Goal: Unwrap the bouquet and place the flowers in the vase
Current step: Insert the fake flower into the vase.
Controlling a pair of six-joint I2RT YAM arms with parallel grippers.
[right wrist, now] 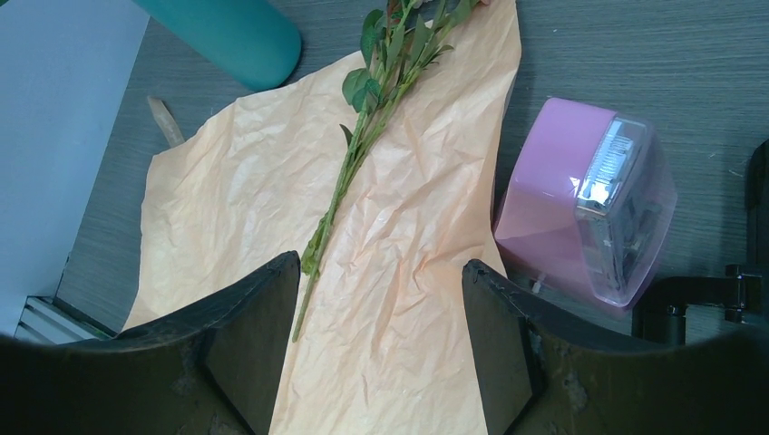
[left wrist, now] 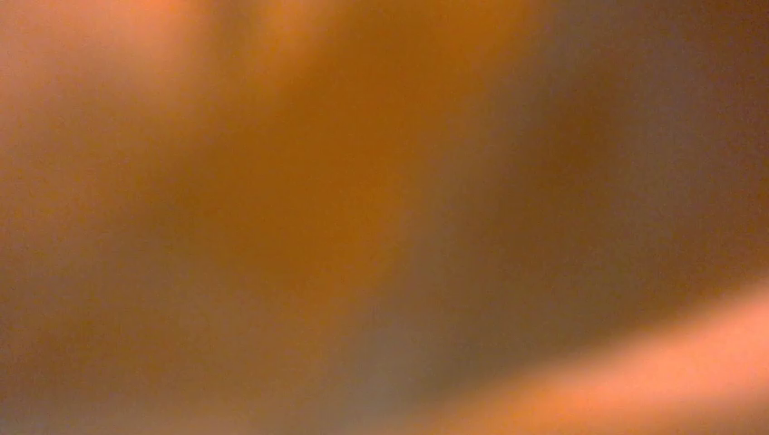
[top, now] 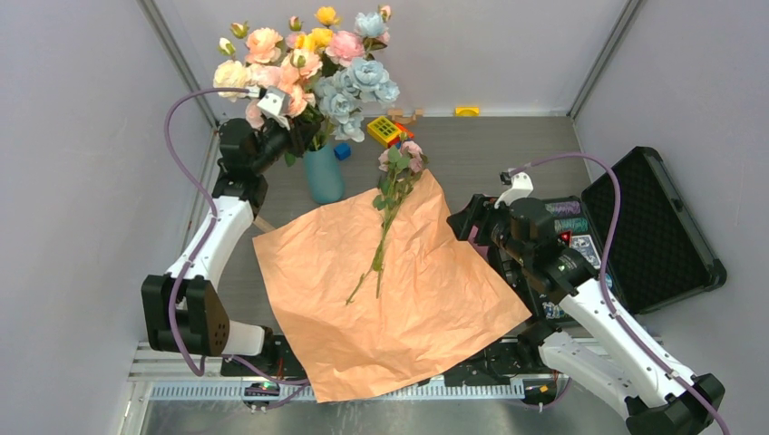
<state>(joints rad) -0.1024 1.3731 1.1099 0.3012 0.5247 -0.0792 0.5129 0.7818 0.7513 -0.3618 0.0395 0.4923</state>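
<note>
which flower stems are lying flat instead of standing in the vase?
The two pink-bloomed stems, lying flat across the orange paper. The other flowers all stand upright in the teal vase.

A pink box and a black case rest on the table.

Lab test cell: grey panel walls, alu rail.

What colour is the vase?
Teal-blue; the vase shows best in the top external view.
</note>
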